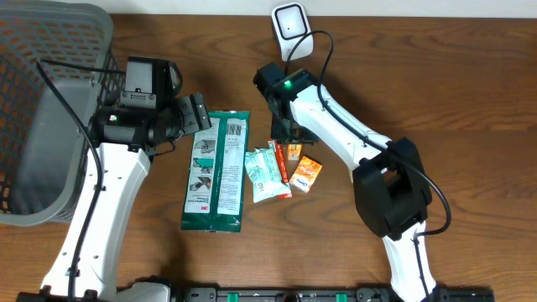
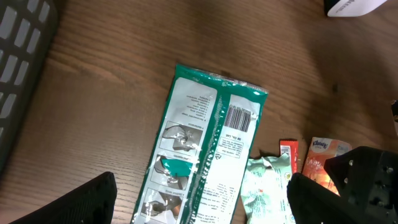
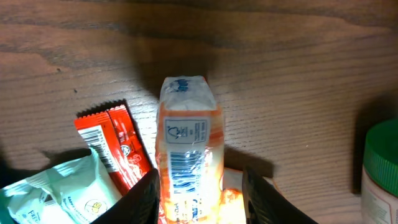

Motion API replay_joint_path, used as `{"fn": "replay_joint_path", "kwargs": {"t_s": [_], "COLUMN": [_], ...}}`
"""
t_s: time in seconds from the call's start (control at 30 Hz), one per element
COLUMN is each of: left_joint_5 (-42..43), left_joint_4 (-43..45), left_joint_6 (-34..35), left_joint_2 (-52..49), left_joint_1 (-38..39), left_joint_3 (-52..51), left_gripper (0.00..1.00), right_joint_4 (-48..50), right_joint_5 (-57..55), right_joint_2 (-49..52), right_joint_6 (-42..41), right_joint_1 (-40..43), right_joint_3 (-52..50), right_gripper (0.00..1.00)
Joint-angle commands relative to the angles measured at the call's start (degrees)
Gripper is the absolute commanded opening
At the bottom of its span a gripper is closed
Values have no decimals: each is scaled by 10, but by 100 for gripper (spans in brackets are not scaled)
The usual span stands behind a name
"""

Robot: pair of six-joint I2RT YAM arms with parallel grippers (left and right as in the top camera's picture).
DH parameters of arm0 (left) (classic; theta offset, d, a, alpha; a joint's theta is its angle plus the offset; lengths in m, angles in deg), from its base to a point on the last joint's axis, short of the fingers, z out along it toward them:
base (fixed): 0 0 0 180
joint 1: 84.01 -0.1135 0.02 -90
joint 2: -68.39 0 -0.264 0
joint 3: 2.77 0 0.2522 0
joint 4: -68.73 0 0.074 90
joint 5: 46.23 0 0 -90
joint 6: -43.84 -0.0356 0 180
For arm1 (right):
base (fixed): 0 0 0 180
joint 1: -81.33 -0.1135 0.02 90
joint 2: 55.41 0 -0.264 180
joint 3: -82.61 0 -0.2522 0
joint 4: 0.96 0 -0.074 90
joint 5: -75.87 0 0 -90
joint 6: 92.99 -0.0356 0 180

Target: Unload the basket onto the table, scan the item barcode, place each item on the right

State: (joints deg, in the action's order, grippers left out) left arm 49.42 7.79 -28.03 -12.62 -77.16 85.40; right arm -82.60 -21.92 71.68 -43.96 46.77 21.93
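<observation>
An orange tissue pack (image 3: 186, 143) stands on edge between the fingers of my right gripper (image 3: 199, 190), barcode side facing the camera. The jaws are part open around it. In the overhead view the right gripper (image 1: 285, 134) sits over the small pile of items, just below the white barcode scanner (image 1: 291, 27). My left gripper (image 2: 202, 211) hangs open above a long green and white pouch (image 2: 208, 149) whose barcode faces up. It touches nothing. From overhead the left gripper (image 1: 197, 113) is at the pouch's (image 1: 216, 172) top left corner.
A red snack bar (image 3: 115, 143) and a pale green tissue pack (image 3: 62, 190) lie left of the standing pack, and a second orange pack (image 1: 307, 172) lies right. A green-lidded white container (image 3: 380, 165) stands at the right edge. A grey basket (image 1: 42, 109) fills the far left.
</observation>
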Motion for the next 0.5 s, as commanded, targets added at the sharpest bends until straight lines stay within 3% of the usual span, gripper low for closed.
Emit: {"fn": "replay_joint_path", "kwargs": {"t_s": [0.0,0.17,0.33,0.47], "left_joint_5": [-3,-3,-3,-3], "left_joint_4": [-2,-2,-2,-2], "left_joint_6": [-5,-5,-5,-5], "left_joint_2": [-3,-3,-3,-3], "left_joint_1": [-2,-2,-2,-2], "left_joint_3": [0,1,0,1], "left_gripper": [88,88,88,88], "right_joint_4": [2,18,29,26], "right_joint_5": [-14,-13,-14,-14], "right_joint_2": [4,4,0,-15], "right_joint_6": [6,5,20,50], "right_joint_1": [5,5,8,23], "right_joint_3": [-12,-32,-34,-29], "right_gripper": [34,32,9,12]}}
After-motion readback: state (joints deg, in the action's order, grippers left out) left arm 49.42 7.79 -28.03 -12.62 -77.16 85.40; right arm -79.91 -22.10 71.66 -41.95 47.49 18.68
